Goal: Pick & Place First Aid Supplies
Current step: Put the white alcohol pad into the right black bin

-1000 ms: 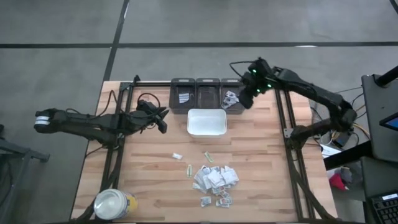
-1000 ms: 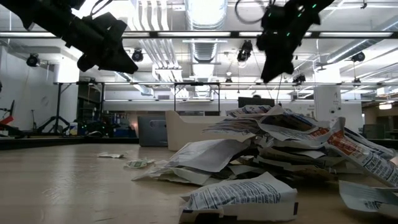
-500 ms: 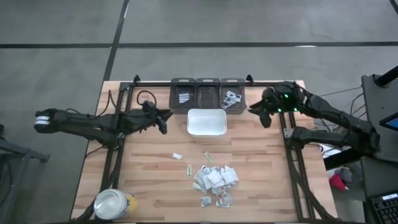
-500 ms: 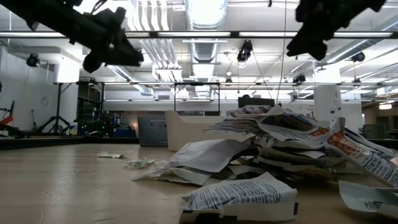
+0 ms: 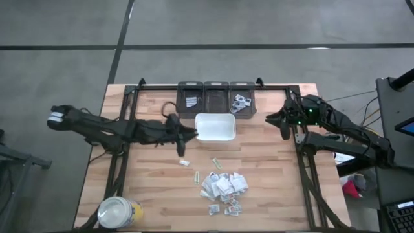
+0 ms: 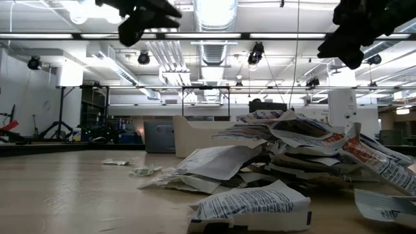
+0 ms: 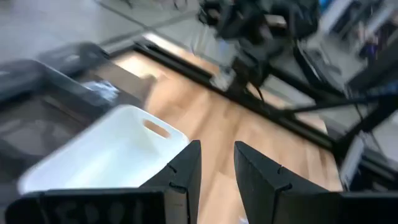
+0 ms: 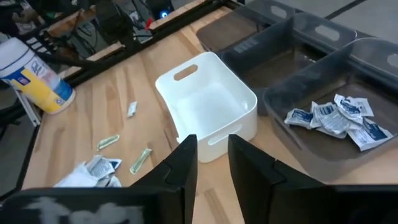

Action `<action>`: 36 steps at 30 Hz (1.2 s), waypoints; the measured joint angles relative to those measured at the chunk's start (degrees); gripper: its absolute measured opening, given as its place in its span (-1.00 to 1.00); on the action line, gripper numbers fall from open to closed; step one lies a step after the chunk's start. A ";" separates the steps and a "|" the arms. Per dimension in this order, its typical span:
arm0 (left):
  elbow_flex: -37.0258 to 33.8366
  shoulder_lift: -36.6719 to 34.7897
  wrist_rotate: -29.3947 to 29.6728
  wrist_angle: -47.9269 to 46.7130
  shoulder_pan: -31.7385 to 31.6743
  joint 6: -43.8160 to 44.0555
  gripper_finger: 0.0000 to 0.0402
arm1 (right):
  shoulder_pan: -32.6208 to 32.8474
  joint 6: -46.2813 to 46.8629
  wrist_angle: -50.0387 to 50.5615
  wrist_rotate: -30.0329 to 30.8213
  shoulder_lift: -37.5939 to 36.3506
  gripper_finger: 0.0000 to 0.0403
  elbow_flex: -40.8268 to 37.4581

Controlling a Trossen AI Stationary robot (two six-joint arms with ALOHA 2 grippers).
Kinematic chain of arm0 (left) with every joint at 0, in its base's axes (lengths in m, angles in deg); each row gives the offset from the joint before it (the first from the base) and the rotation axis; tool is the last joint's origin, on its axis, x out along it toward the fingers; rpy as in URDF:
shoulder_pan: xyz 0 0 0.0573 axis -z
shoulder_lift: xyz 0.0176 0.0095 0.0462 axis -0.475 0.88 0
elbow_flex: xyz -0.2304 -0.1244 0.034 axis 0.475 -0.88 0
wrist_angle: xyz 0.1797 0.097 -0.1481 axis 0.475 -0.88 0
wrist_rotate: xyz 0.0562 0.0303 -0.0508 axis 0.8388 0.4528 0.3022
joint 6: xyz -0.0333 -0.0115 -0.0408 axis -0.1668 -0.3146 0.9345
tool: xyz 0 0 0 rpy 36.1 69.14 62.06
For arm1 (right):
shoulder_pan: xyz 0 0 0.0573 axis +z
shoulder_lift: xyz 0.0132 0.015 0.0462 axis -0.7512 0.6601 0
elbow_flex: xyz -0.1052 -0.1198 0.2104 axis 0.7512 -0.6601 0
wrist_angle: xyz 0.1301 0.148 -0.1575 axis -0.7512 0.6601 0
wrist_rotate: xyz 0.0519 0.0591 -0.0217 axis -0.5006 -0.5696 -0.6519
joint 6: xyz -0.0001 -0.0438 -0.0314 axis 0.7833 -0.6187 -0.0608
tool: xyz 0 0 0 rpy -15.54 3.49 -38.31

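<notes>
The first aid supplies (image 5: 223,188) lie in a loose heap of small white packets on the near middle of the table, also seen in the low view (image 6: 286,149). A few stray packets (image 5: 184,162) lie toward the white tray (image 5: 215,127). More packets (image 8: 339,118) rest in the rightmost dark bin (image 5: 241,97). My left gripper (image 5: 193,134) hangs open and empty above the table, just left of the tray (image 7: 106,155). My right gripper (image 5: 270,119) hangs open and empty near the table's right side, pointing toward the tray (image 8: 208,106).
Three dark bins (image 5: 215,97) stand in a row behind the tray; the leftmost (image 5: 189,98) holds a few items. A white-lidded yellow jar (image 5: 118,212) stands at the near left corner. Black frame rails (image 5: 301,162) run along the table's sides and back.
My left gripper has swung toward the table's right, up to the tray's left side, and has risen. My right gripper has drawn back from above the rightmost bin toward the table's right edge and a little nearer. The packets have not moved.
</notes>
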 joint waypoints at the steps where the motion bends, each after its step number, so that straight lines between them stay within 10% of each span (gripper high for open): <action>1: 2.37 1.81 -0.03 -2.00 1.03 0.15 -0.53 | 0.00 0.00 -0.07 0.00 -0.58 -0.58 -0.24; 22: 50.58 37.87 -0.67 -45.35 16.93 18.14 -0.53 | -0.04 -0.28 0.11 -0.07 -3.76 -0.55 -2.13; 36: 55.45 48.71 -16.64 -47.80 20.01 39.41 -0.53 | -0.04 -0.28 0.63 -0.05 -3.71 -0.61 -2.13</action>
